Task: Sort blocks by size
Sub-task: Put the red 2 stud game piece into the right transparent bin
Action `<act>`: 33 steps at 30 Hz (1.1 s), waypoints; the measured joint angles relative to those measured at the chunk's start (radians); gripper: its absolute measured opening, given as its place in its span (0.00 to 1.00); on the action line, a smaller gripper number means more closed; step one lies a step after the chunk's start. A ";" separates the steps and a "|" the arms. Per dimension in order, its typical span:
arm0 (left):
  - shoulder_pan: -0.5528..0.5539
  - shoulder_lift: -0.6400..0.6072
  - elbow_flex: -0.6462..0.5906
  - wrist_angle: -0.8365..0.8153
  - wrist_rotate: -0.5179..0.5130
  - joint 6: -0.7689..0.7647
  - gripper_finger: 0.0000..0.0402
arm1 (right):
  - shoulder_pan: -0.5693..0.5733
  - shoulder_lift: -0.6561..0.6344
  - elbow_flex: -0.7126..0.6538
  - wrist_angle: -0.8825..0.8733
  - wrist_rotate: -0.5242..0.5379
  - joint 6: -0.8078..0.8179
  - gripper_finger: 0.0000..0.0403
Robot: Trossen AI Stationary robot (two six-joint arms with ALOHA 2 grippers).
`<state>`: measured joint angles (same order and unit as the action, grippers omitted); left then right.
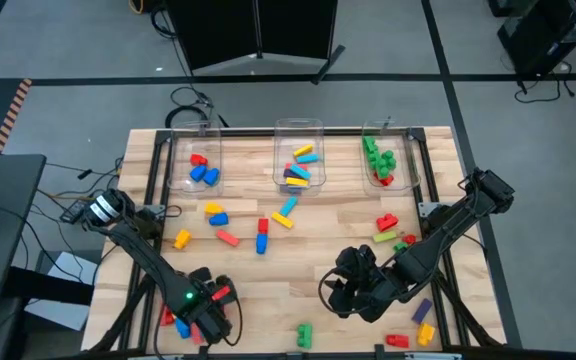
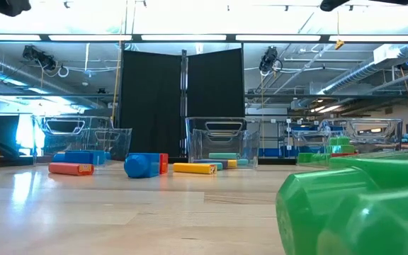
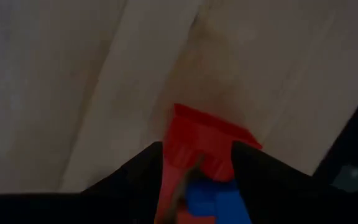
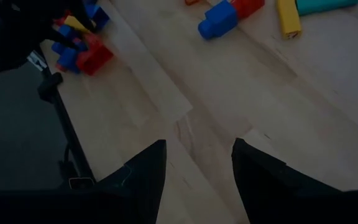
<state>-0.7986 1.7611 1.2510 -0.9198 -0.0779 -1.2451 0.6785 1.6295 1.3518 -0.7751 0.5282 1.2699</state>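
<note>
Left gripper (image 1: 211, 318) sits at near-left table edge, fingers closed around red plastic brick (image 3: 207, 144), so you lift next.
Right gripper (image 4: 197, 168) hovers near front-right, fingers parted, empty.
Three clear plastic bins (image 1: 298, 160) at far edge already hold sorted blocks.

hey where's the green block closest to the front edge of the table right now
In the high view the green block lies at the table's front edge, near the middle, between the left gripper and the right gripper. In the low view it fills the right foreground.
</note>
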 joint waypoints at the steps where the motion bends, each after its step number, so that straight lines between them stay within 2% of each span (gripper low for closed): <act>1: 0.000 0.000 0.000 0.015 0.001 -0.022 0.49 | 0.000 0.000 0.000 0.000 0.000 -0.011 0.47; 7: 0.007 0.000 0.000 0.041 -0.082 -0.170 0.49 | 0.009 0.000 0.000 0.001 -0.001 -0.059 0.47; 12: 0.014 0.000 0.000 0.026 -0.086 -0.254 0.51 | 0.037 0.000 0.000 0.001 -0.002 -0.083 0.47; 24: 0.019 0.000 0.000 0.043 -0.110 -0.456 0.80 | 0.102 0.000 0.000 -0.003 -0.005 -0.103 0.47; 28: 0.011 0.000 0.000 0.037 -0.110 -0.622 0.83 | 0.116 0.000 0.000 -0.004 -0.005 -0.103 0.47; 33: -0.021 0.010 0.000 0.043 -0.101 -0.780 0.82 | 0.125 0.000 0.000 -0.006 -0.005 -0.104 0.47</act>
<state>-0.8194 1.7710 1.2507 -0.8772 -0.1791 -2.0250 0.8032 1.6295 1.3520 -0.7809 0.5232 1.1655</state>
